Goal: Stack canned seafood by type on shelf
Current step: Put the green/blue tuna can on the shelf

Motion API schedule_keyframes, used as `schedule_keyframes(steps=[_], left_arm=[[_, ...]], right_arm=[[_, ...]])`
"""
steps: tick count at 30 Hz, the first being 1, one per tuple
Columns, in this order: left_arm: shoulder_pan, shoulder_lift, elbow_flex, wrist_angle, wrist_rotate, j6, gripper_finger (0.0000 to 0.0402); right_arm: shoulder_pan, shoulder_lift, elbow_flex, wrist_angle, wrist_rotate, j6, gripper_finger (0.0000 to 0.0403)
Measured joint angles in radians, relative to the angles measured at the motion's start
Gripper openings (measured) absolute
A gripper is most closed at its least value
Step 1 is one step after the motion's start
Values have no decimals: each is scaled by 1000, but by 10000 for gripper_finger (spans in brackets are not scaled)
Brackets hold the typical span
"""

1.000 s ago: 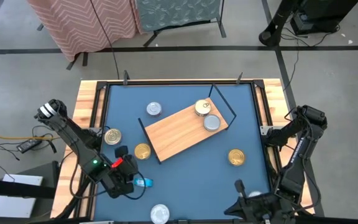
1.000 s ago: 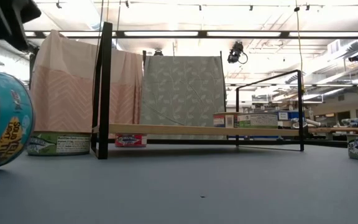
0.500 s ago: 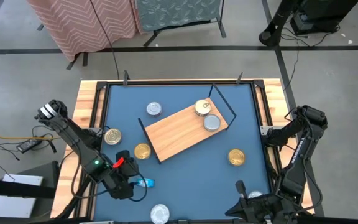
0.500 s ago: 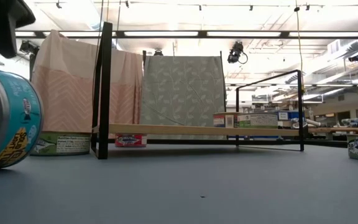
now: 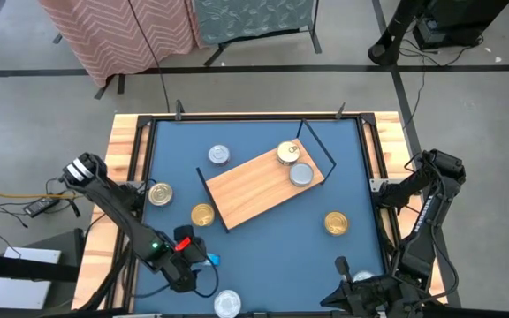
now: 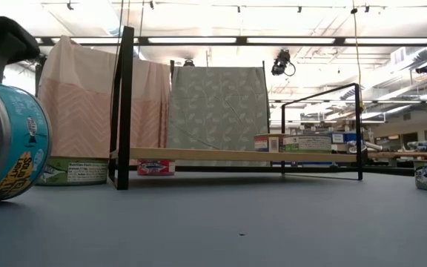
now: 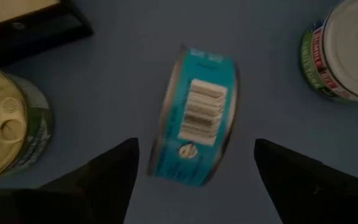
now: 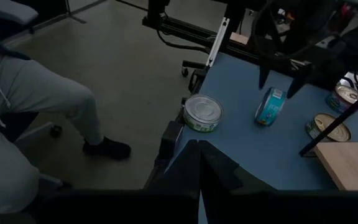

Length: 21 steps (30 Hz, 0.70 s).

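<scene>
- Since the earlier frames the left tool (image 5: 186,262) has opened wider and come down toward the blue-labelled can (image 5: 207,260); the can lies on its side just beside it.
- The left wrist view alone shows that can's barcode (image 7: 199,113) facing up, and the tool's two fingers (image 7: 98,180) spread wide on either side, clear of the tin.
- The low view shows the same can's (image 6: 10,141) teal side label close up at the picture's left; the high view gives only a blue sliver.
- The shelf (image 5: 263,183) sits slantwise mid-tabletop, with a gold-lidded can (image 5: 287,154) and a silver-lidded can (image 5: 300,173) touching at its far right end.
- Other tins lie loose: silver (image 5: 218,155) behind the shelf, gold (image 5: 159,193) and gold (image 5: 202,215) off its left end, gold (image 5: 336,223) to the right, silver (image 5: 227,304) at the near edge.
- The left arm reaches from the left rim, elbow bent, wrist pointing down.
- The right tool (image 5: 347,281) waits at the near right corner, fingers pressed together; its wrist view shows a seated person's leg (image 8: 48,99) beyond the tabletop.
</scene>
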State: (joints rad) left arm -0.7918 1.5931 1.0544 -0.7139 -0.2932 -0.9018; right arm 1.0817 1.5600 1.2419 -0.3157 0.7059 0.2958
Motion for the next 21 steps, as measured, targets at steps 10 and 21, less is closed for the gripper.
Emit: schedule_keyframes(steps=[10,21], left_arm=[[22,73,0,16,-18,37,307],[29,84,0,39,-6,139,146]], right_arm=[[1,0,0,8,0,0,11],[16,0,0,9,5,17,11]])
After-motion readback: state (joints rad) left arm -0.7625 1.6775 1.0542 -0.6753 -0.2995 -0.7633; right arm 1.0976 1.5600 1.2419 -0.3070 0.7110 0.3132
